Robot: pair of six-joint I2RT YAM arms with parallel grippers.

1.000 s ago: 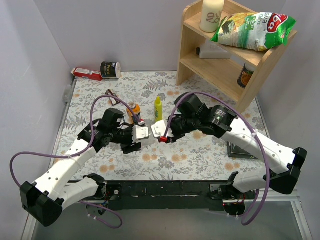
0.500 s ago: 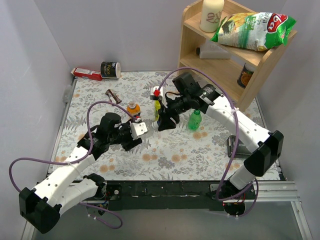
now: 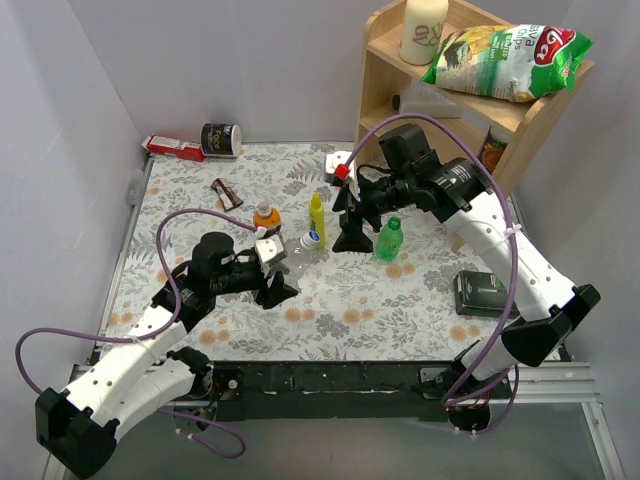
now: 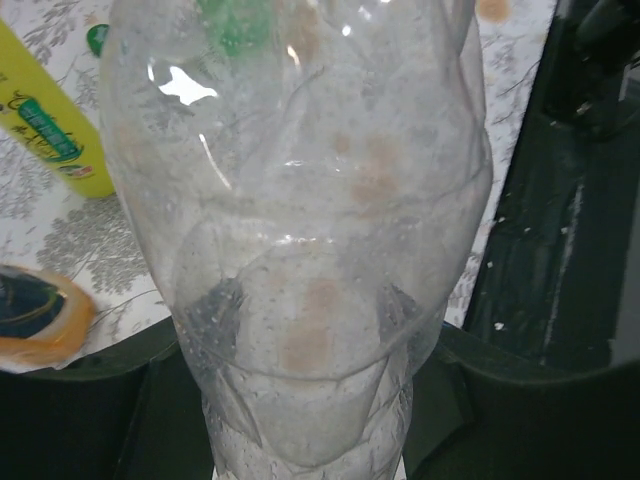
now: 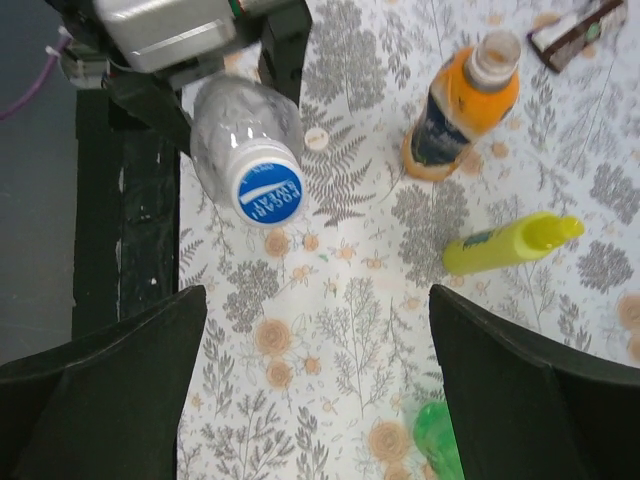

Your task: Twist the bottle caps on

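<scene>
A table (image 3: pixel 400 300) covered in a floral-print cloth carries two white-and-black robot arms bolted at its near edge. A pale wooden two-tier shelf (image 3: pixel 372 110) stands at the far right corner, holding a green-and-red snack bag (image 3: pixel 505 50) and a cream plastic bottle (image 3: pixel 423 30).

Left of the table's centre, the left gripper (image 3: pixel 283 268) is clamped on the lower body of a clear plastic drink bottle (image 4: pixel 300 250). The bottle is tilted, its top pointing toward the right arm. A round blue screw cap (image 5: pixel 270 195) sits on the bottle's neck.

The right gripper (image 5: pixel 320 400) hangs above the middle of the table with its fingers spread wide and nothing between them.

A green plastic drink bottle (image 3: pixel 389 238) stands upright just right of that gripper; it is capped with a green screw cap. An orange plastic drink bottle (image 5: pixel 460 110) stands upright toward the far side of the left gripper, and its neck looks uncapped. A slim yellow bottle with a pointed nozzle (image 3: pixel 317 215) stands between the orange bottle and the right gripper.

A black box (image 3: pixel 482 293) lies near the right edge. A dark round jar (image 3: pixel 221 140) and a red pack (image 3: pixel 172 148) sit at the far left corner.

A small white round cap (image 5: pixel 317 138) lies on the cloth just beside the clear bottle.
</scene>
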